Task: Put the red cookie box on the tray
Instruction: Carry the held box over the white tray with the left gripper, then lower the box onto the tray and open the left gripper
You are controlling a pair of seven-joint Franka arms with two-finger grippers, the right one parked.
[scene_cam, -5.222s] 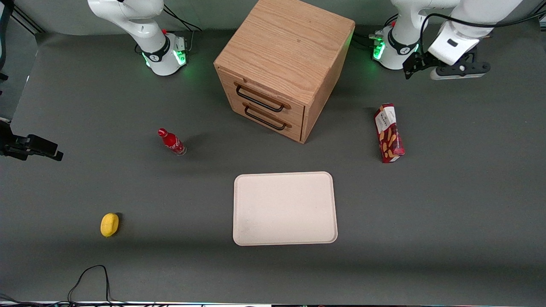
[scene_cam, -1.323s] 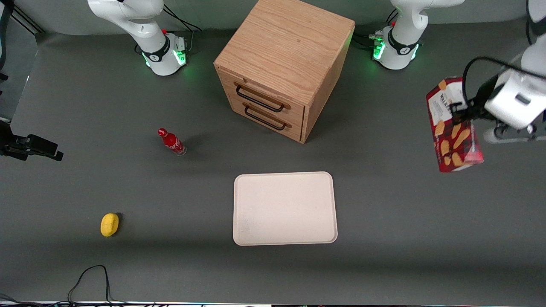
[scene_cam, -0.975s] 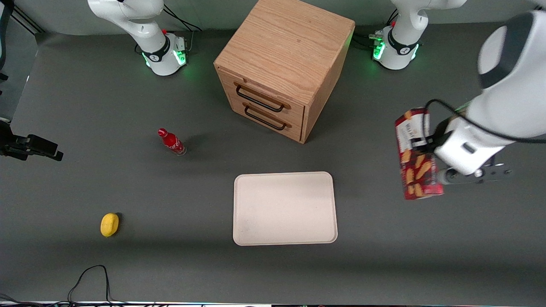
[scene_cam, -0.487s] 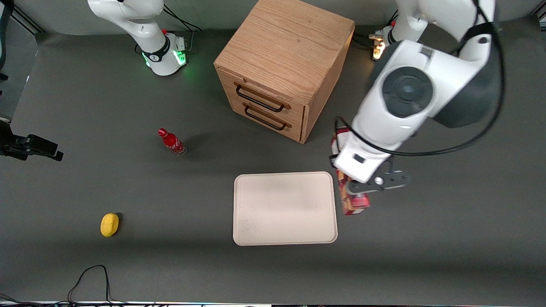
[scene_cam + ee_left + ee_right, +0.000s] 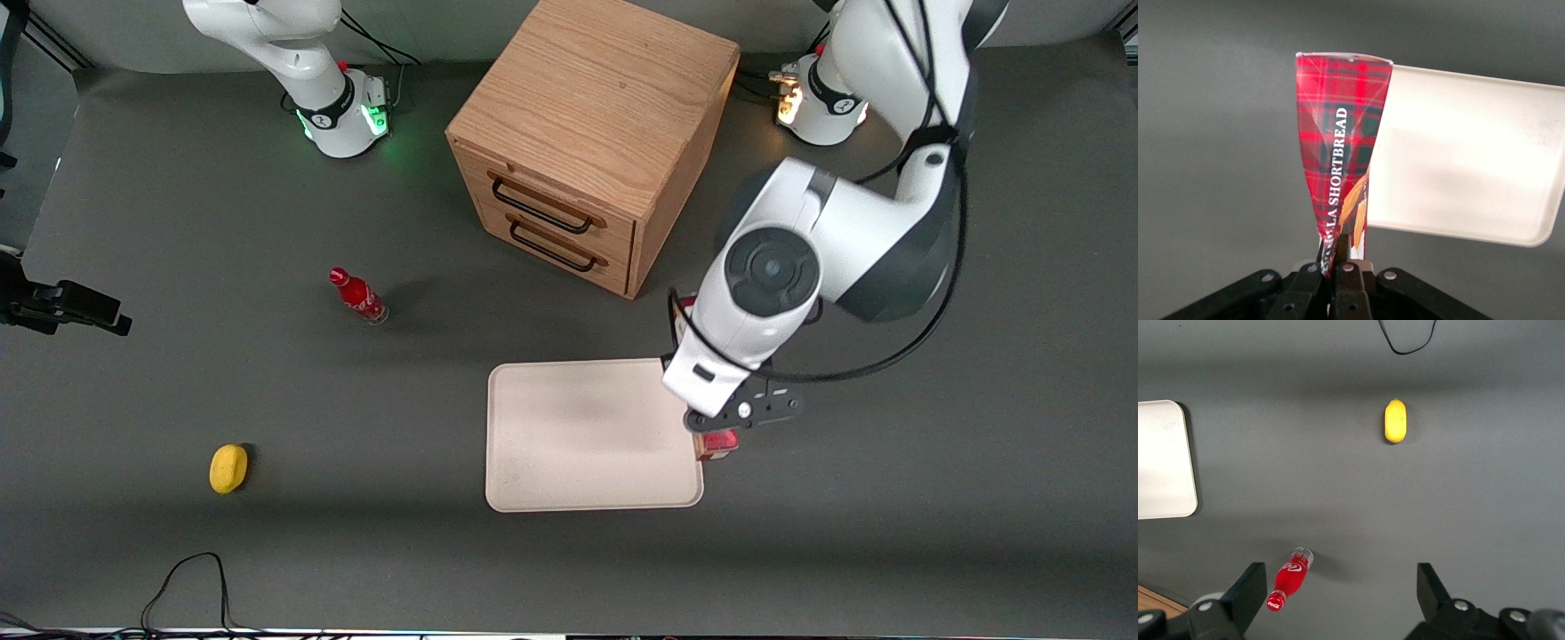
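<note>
Red cookie box (image 5: 1338, 160) in gripper (image 5: 1338, 257)

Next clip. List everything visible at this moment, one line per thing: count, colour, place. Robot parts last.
red cookie box: one, red tartan, held in the air over the tray's edge at the working arm's end.
tray: one, cream-white, on the table, nearer the front camera than the cabinet.
wooden cabinet: one, light oak, two drawers, mid-table.
bottle: one, red, toward the parked arm's end.
yellow object: one, yellow, nearer the front camera than the bottle.
cable: one, black, at the table edge nearest the front camera.
table: one, dark grey.
hand: one, black, shut on the box's end.
</note>
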